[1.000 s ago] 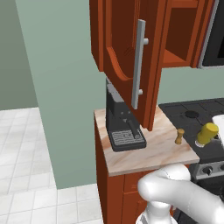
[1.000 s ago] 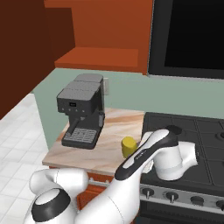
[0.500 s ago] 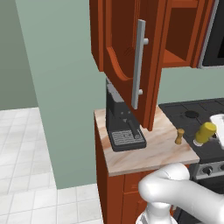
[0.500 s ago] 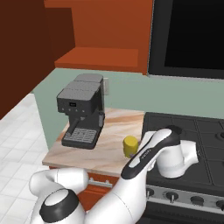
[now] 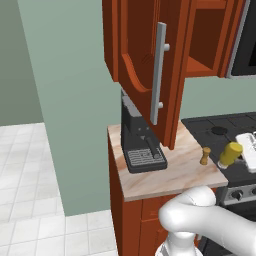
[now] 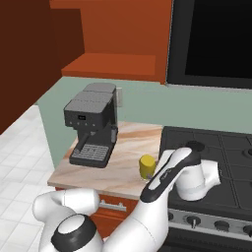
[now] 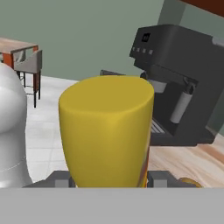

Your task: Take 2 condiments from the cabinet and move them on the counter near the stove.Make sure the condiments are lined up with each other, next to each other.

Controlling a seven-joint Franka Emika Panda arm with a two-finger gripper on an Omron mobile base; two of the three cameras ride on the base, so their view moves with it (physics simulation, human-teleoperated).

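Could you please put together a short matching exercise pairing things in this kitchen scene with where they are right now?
Things:
1. shaker
2. yellow bottle
3. coffee machine
4. cabinet door

Places:
A. at the back left of the counter
B. swung open above the counter
C. between the fingers
D. standing free near the counter's stove-side edge

Pairs: 1-D, 2-C, 3-A, 4-B

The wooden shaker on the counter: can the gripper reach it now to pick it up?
Probably not yet: the gripper is shut on the yellow bottle. The wooden shaker stands free beside it on the counter.
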